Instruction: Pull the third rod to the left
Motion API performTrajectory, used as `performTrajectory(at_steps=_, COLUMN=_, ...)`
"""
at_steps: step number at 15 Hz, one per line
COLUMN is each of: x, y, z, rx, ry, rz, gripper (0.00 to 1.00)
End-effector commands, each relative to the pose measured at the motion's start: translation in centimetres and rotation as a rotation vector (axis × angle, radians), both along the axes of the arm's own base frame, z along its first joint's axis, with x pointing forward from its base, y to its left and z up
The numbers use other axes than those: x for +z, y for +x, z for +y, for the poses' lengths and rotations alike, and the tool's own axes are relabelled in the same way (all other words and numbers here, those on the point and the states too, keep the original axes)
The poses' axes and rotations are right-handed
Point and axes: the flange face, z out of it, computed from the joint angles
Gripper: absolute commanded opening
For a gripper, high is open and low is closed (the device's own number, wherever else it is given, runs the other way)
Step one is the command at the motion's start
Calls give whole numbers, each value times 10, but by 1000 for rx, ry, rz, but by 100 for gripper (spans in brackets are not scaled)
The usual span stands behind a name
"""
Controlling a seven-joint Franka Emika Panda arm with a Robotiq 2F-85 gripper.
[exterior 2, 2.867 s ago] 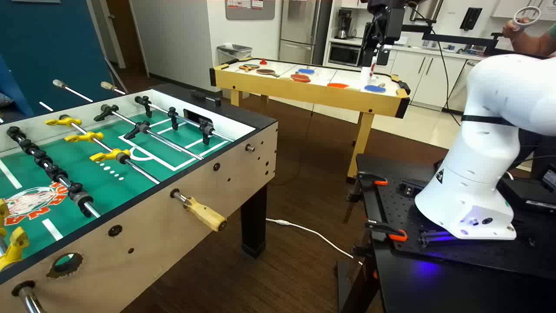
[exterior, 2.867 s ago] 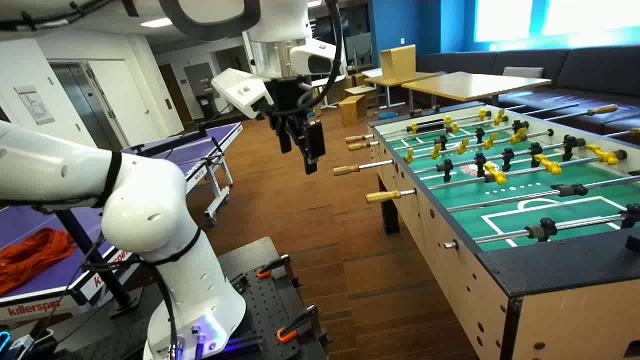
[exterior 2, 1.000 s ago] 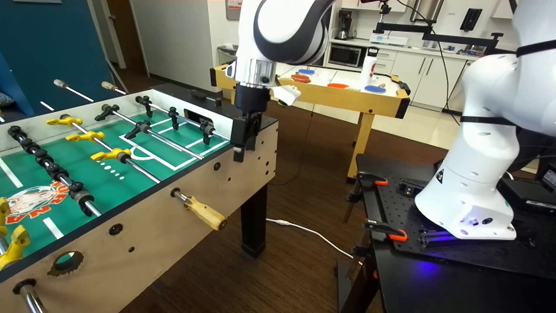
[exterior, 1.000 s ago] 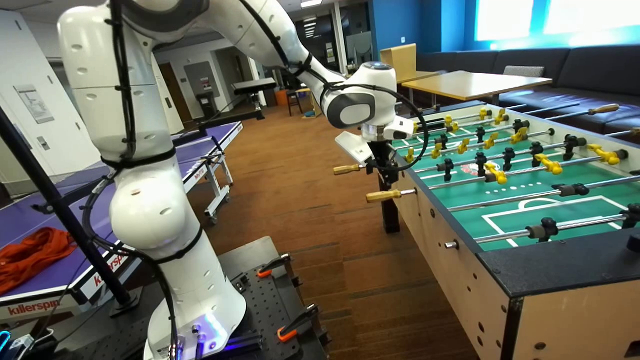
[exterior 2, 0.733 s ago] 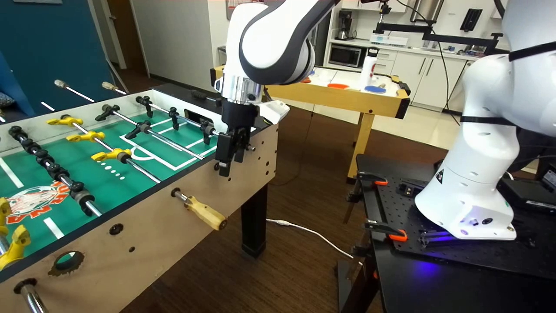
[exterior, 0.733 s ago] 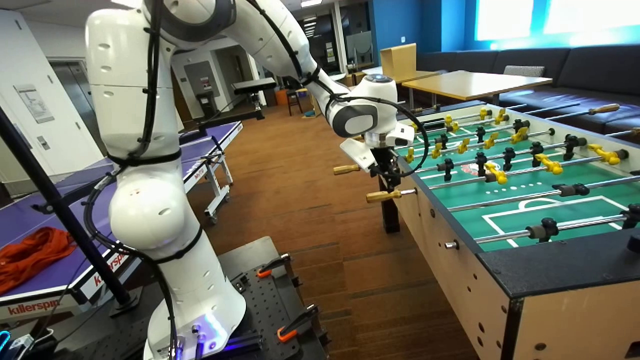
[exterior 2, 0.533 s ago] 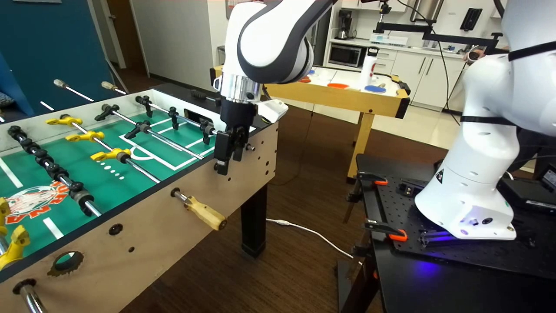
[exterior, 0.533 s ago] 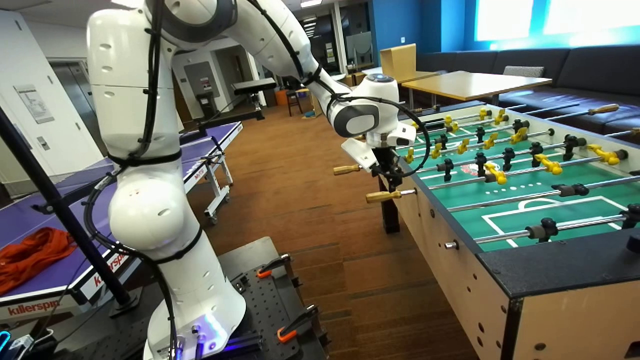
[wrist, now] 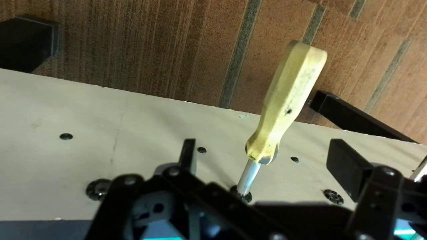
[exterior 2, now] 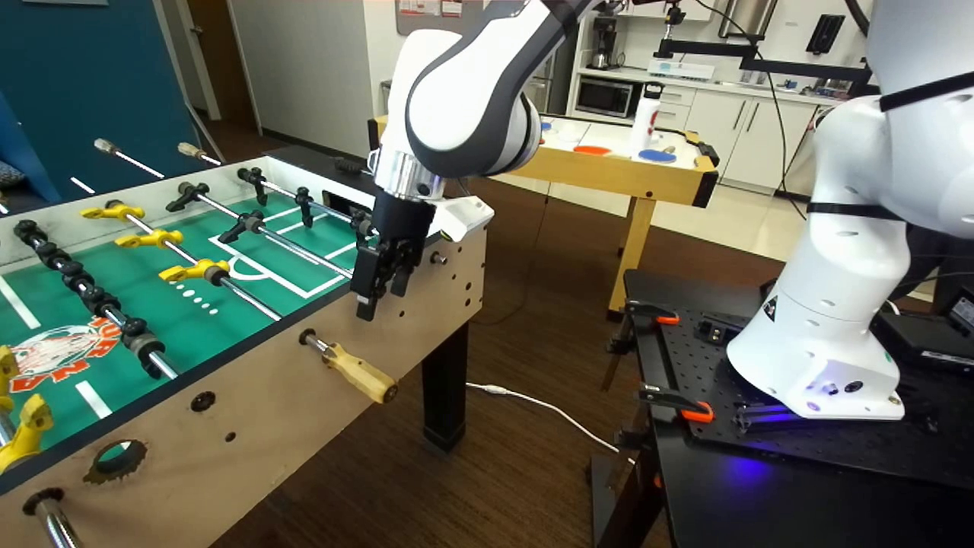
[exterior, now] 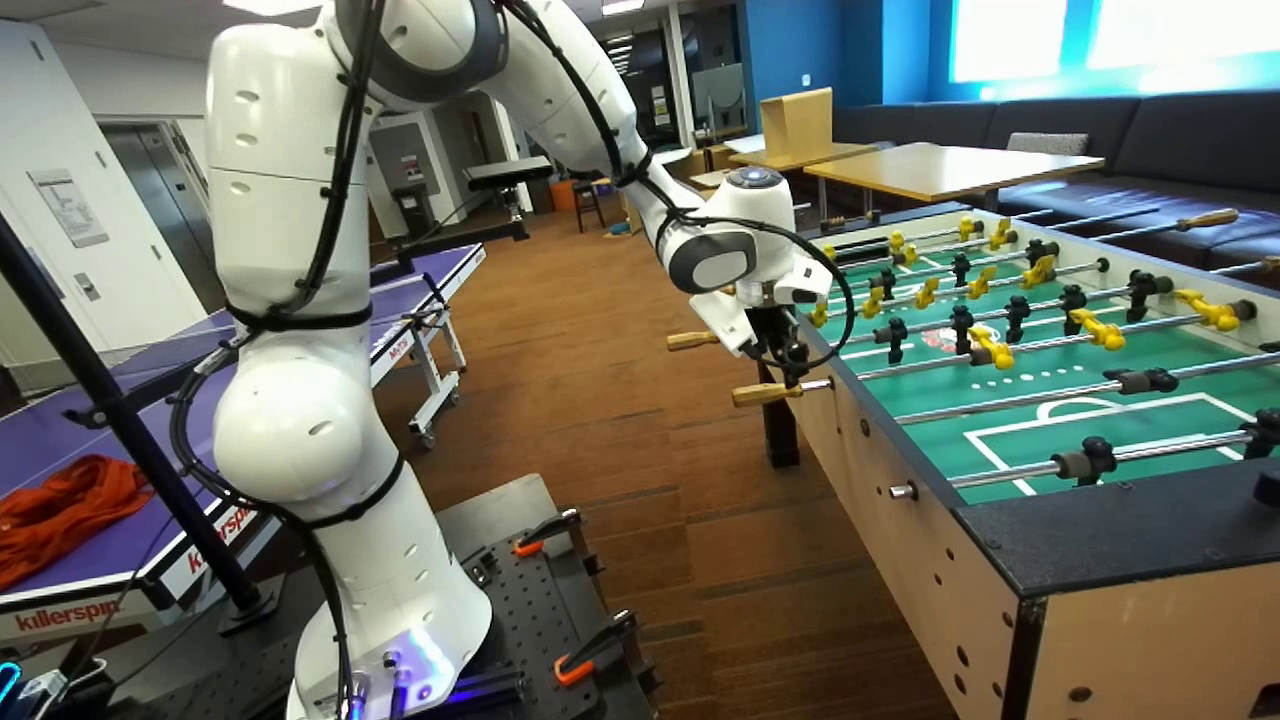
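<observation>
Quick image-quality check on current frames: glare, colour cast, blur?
In an exterior view, windows blown out, sheen on the dark bench seat; both exterior views, purple glow on the robot base; wrist view, gripper dark and soft up close, wooden handle brighter and sharper.

One arm (exterior: 287,235), one foosball table (exterior 2: 259,403), two clamps (exterior: 596,643)
</observation>
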Motion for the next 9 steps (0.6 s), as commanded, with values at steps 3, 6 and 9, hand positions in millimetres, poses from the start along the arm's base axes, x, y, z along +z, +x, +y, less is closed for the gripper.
performTrajectory(at_steps=3, x=-32, y=19, z=18, rx=-110, ry=33, rz=9, gripper=100)
performTrajectory(at_steps=6, x=-44, y=26, z=27, rx=-134, ry=45, rz=24, gripper=100)
performTrajectory(at_steps=9, x=-55, y=33, z=33, rx=-143, ry=56, rz=36, gripper=100)
